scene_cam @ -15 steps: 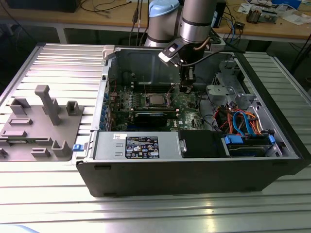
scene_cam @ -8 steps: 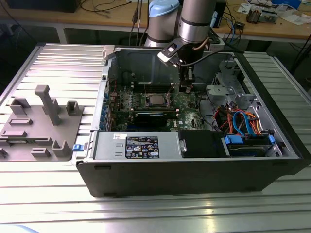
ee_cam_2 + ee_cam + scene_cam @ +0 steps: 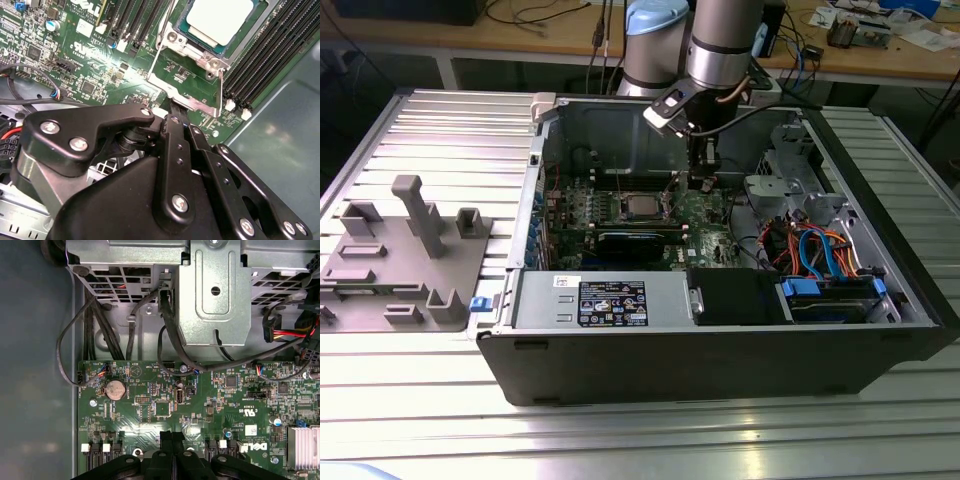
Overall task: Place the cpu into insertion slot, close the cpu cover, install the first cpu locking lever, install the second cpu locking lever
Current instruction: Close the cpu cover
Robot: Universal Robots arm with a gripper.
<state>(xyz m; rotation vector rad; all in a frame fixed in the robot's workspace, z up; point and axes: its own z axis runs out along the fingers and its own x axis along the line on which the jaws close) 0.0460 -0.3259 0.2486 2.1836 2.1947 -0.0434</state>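
Note:
The cpu shows its silver-grey top inside the insertion slot on the green board. The cpu cover stands open as a silvery frame beside the chip, which lies uncovered. Two thin wire locking levers stand up at the sides of the socket. My gripper is shut with nothing seen between its black fingers. Its tips sit just off the socket's near metal edge, close above the board. In the exterior view the gripper hangs inside the case, to the exterior view's right of the socket.
Long black memory slots flank the socket. Cables and a metal drive cage lie beyond the board. A silver-grey power supply box fills the case's front. A grey fixture stands outside at the exterior view's left.

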